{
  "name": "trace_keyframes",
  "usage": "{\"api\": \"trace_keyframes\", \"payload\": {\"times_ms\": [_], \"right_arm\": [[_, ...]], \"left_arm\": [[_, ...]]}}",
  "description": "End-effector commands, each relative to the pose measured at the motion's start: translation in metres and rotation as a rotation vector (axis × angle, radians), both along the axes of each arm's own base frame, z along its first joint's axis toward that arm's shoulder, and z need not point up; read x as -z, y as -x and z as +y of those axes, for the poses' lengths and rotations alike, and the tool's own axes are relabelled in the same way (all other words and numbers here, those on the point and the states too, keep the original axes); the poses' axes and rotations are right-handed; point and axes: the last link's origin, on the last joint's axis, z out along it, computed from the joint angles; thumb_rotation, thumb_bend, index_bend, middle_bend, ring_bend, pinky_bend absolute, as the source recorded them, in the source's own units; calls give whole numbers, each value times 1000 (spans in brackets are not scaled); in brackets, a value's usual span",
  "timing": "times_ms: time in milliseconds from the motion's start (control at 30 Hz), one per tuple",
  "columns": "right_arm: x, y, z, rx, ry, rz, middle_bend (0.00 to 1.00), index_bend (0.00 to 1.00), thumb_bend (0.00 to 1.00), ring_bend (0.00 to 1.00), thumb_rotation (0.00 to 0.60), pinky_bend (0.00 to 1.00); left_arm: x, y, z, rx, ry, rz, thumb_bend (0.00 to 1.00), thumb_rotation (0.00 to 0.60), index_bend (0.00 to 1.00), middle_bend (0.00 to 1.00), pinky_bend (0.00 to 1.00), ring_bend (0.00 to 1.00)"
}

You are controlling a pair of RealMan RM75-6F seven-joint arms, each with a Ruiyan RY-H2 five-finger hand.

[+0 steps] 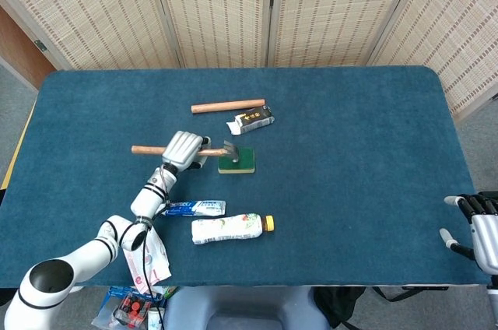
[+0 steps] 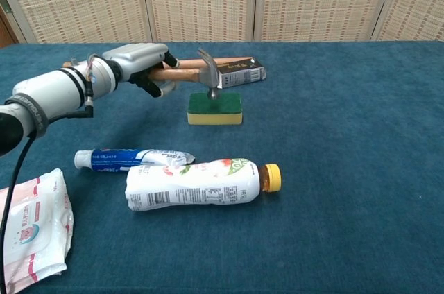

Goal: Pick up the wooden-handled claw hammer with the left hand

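left hand (image 1: 180,150) fingers (image 2: 148,80) wrapped around wooden-handled claw hammer (image 2: 186,76), steel head over green-and-yellow sponge (image 2: 215,108) on blue worktop (image 1: 350,151), right hand (image 1: 476,230) fingers spread, holding nothing

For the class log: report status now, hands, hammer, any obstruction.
Left hand grips hammer by wooden handle. Hammer head over sponge; contact unclear. Right hand empty at table edge. Rod and small box behind.
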Motion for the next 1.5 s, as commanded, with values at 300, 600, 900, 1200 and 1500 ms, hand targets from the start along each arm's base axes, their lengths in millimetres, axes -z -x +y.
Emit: {"api": "trace_keyframes", "payload": {"times_ms": [300, 600, 900, 1200, 1500], "right_arm": [[1, 1, 1, 3, 1, -3, 301, 312, 230, 216, 600, 223], [-1, 2, 3, 6, 9, -3, 301, 313, 230, 216, 600, 223], [0, 3, 2, -1, 4, -7, 300, 312, 230, 216, 600, 223], [2, 0, -1, -12, -6, -8, 300, 313, 230, 216, 600, 223], [2, -3, 0, -18, -4, -7, 300, 313, 230, 216, 600, 223]], "left_arm": [[2, 8, -4, -18, 12, 34, 530, 600, 701, 890, 889, 888], [8, 6, -5, 1, 16, 82, 530, 600, 701, 890, 889, 887], [-19, 13, -3, -38, -9, -40, 530, 600, 701, 890, 889, 887], [-32, 39, -7, -60, -24, 10, 531, 600, 699, 890, 889, 877], [-37, 59, -12, -59, -22, 78, 502, 600, 440, 556, 699, 511]]}}
